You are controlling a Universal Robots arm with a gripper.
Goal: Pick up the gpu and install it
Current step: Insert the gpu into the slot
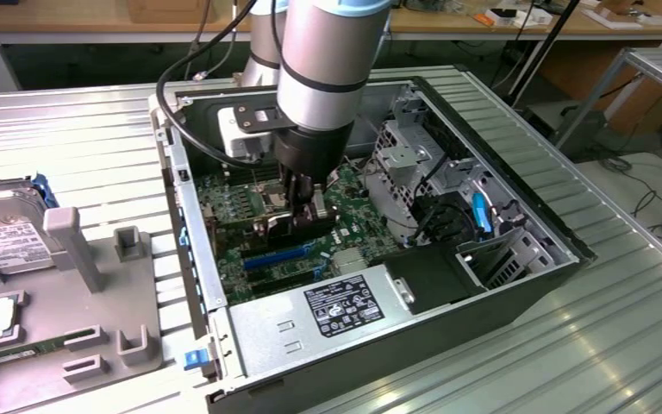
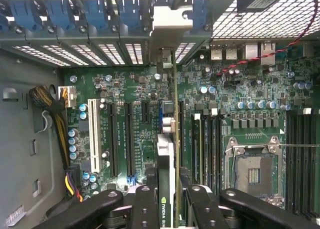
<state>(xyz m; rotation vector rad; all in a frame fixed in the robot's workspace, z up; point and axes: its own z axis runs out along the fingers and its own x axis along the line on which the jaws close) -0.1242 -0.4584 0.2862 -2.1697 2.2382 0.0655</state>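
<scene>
My claw (image 2: 168, 191) is partly closed, its fingers clamped on the thin green gpu card with a black cooler (image 2: 166, 154). The card stands edge-on over the slots of the green motherboard (image 2: 125, 84), inside the open black computer case (image 1: 446, 354).

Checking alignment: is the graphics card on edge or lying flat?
On edge: the graphics card stands square to the board, gripped by the hand.

The arm (image 1: 325, 60) is covering the middle of the motherboard (image 1: 234, 205) in the exterior view, and the hard drive (image 1: 3, 237) at nine o'clock is running off the edge. The gpu (image 2: 166, 154) is showing edge-on in the wrist view, its end disappearing between the clamping fingers of the gripper (image 2: 168, 189).
</scene>
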